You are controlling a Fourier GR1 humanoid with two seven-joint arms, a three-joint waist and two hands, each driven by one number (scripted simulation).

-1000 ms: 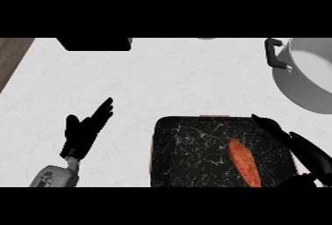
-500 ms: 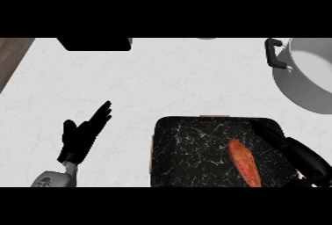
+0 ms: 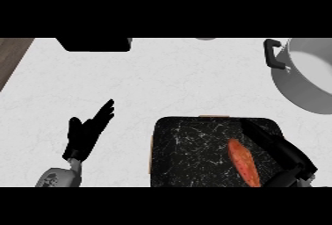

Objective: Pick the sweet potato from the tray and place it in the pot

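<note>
The tabletop (image 3: 182, 79) is white with faint grey veining, and a strip of brown wood grain (image 3: 13, 52) shows at its far left. The tray (image 3: 188, 149) is black, streaked with thin white marble lines, and the sweet potato (image 3: 243, 162) is orange-red. The pot (image 3: 304, 88) is plain light grey with a black handle (image 3: 273, 53), and the left hand (image 3: 88, 134) and right hand (image 3: 279, 145) are both black.

Single cam (head view), set above, facing steeply down onto the counter (image 3: 168, 74), fairly near.
</note>
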